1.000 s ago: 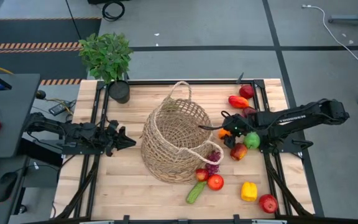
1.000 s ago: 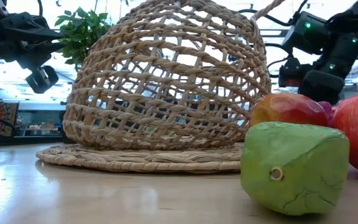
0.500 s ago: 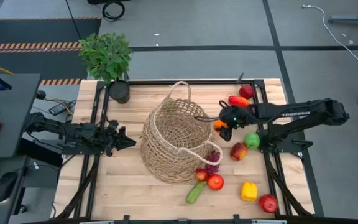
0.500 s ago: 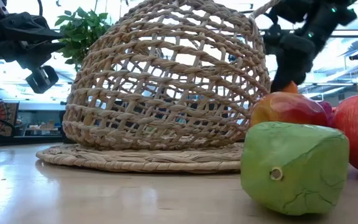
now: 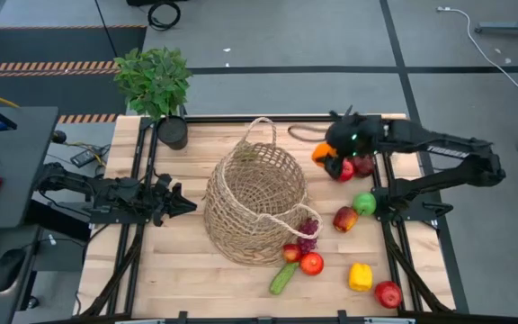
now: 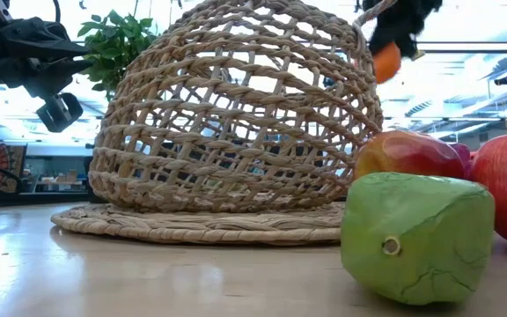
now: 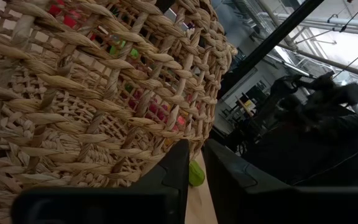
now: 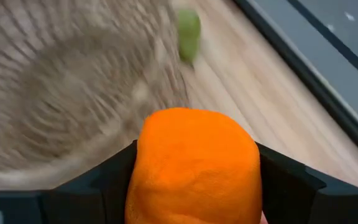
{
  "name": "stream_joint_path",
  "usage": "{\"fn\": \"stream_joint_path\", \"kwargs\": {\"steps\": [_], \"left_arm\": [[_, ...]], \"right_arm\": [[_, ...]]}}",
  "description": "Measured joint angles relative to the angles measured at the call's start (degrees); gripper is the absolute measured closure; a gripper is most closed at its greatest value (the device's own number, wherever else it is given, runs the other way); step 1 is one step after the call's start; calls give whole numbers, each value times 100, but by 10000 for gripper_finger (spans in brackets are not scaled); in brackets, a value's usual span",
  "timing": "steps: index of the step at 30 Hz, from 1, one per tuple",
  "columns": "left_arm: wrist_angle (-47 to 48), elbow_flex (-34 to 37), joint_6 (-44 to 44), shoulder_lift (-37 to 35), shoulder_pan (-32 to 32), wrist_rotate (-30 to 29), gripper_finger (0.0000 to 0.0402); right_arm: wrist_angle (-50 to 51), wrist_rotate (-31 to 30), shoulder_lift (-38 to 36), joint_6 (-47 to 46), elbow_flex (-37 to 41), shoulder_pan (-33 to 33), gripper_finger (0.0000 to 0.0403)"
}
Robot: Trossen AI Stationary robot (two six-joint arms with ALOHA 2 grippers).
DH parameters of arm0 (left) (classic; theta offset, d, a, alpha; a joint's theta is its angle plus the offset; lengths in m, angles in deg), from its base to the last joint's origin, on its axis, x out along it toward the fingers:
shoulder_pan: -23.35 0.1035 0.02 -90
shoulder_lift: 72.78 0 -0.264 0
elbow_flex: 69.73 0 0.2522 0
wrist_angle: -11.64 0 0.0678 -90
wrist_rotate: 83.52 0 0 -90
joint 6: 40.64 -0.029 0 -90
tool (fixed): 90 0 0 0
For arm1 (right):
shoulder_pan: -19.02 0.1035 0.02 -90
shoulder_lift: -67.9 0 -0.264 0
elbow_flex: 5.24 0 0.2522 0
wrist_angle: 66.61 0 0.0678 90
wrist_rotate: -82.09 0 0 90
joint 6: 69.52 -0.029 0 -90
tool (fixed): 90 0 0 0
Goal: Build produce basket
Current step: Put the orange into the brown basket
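From above, a pale slatted wooden table (image 5: 178, 261) sits on a grey floor, a leafy potted plant (image 5: 155, 83) at its far left corner. The open-weave wicker basket (image 5: 254, 202) stands upright at the middle; through the weave I cannot tell whether anything is inside. My right gripper (image 5: 329, 158) hangs beyond the basket's right side, pinching the orange (image 5: 322, 154). Loose produce lies right of the basket: a green apple (image 5: 364, 203), purple grapes (image 5: 308, 229), a yellow pepper (image 5: 360, 276), a cucumber (image 5: 282, 277). My left gripper (image 5: 184, 203) waits just left of the basket.

At table height, the basket fills the middle and the orange hangs by its upper right, my fingers cut off by the frame.

My left wrist sees coarse woven strands, jaws pressed nearly together.

My right wrist shows the smooth orange clamped between both pads; the basket behind is blurred.
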Motion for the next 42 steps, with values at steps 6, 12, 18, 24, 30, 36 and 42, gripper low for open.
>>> {"fn": "stream_joint_path", "kwargs": {"steps": [6, 12, 18, 24, 30, 36, 42], "left_arm": [[-2, 2, 2, 0, -1, 0, 342], [0, 0, 2, 0, 1, 0, 343], [-2, 1, 1, 0, 1, 0, 344], [-2, 2, 2, 0, 2, 0, 339], [0, 2, 0, 0, 1, 0, 342], [-1, 1, 2, 0, 0, 0, 342], [0, 0, 2, 0, 2, 0, 339]], "right_arm": [[-428, 903, -5, -409, -988, -137, 131], [-1459, 1842, -49, -1445, -1499, -208, 131], [-2605, 2377, -86, -2545, -1527, -229, 131], [-3372, 2457, -73, -3598, -1527, -295, 131], [-3466, 2458, -71, -3778, -1524, -384, 131], [-3466, 2458, -71, -3692, -1524, -385, 131], [-3488, 2608, -71, -3214, -1522, -385, 131]]}}
